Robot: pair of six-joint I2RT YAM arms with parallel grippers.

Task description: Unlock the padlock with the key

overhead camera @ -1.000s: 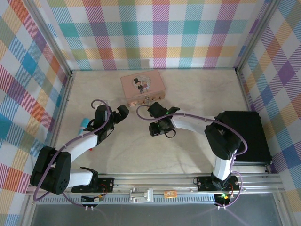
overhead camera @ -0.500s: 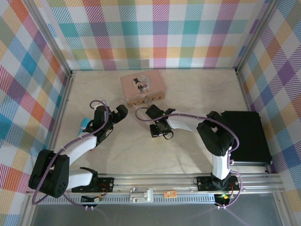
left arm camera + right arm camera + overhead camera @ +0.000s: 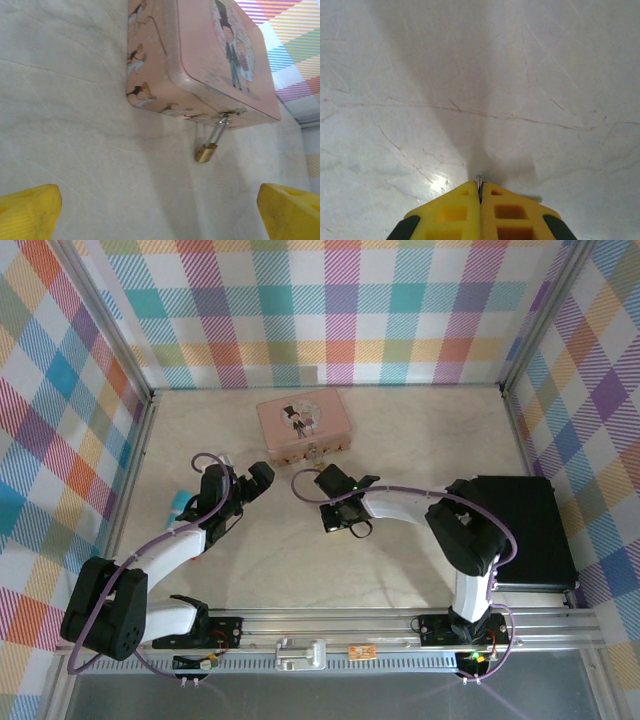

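Note:
The small brass padlock (image 3: 206, 152) hangs by its thin shackle from the hasp of the pink tin (image 3: 200, 55) and rests on the table. My left gripper (image 3: 160, 215) is open; its yellow fingertips (image 3: 30, 212) stand wide apart, short of the padlock and pointing at it. In the top view the left gripper (image 3: 255, 480) sits just left of the tin's (image 3: 303, 425) front. My right gripper (image 3: 480, 192) is shut low over the table, with a thin silver sliver, the key (image 3: 479, 180), poking out between its pads. From above, the right gripper (image 3: 335, 520) lies in front of the tin.
A black box (image 3: 525, 530) stands at the table's right side. A small blue object (image 3: 181, 503) lies near the left wall. Checked walls close in the back and both sides. Bare marble-patterned table lies in front of both grippers.
My right gripper has closed fully on the key, low over the table, and shifted slightly. The left arm and the padlock have stayed put.

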